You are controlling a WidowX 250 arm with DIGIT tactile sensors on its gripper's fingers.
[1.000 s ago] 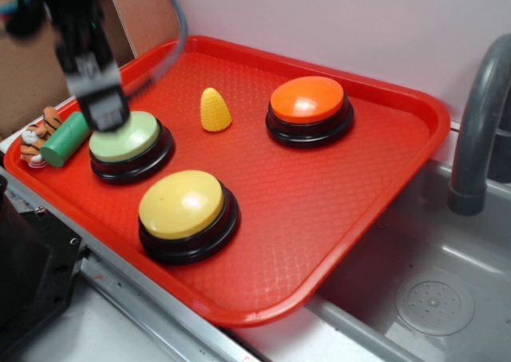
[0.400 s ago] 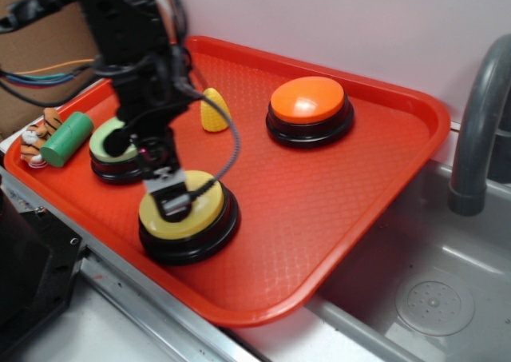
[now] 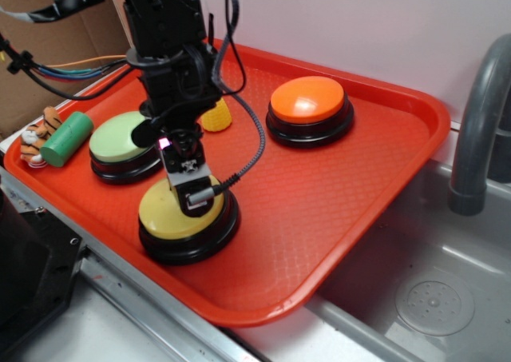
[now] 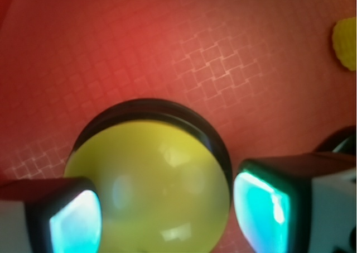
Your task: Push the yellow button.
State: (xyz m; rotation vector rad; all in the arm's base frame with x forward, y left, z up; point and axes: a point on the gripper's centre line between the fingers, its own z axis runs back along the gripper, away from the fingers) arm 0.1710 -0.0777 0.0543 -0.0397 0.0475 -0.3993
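from the exterior view, my gripper sits over the yellow button, which lies at the near-left part of the red tray, closest to the tray's front edge. my tip looks to be on the button's dome, though i cannot tell for sure whether it touches. just behind the yellow button is the pale-green button, and further back a small yellow corn-shaped cone is partly hidden by my arm. the orange button stands well apart at the far side. a green cylinder and a striped tiger toy lie at the tray's left rim. a grey faucet rises at the right. in the wrist view, my fingers stand apart, one on each side of the yellow button, whose dome fills the space between them; the corn cone peeks in at the upper right.
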